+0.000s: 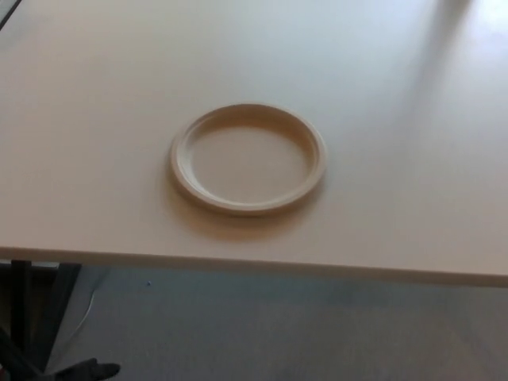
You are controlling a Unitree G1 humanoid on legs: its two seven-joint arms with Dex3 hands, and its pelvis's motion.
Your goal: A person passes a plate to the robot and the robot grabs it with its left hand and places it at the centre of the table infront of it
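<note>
The big pale table has one round cream plate lying flat on it (near the front edge).
</note>
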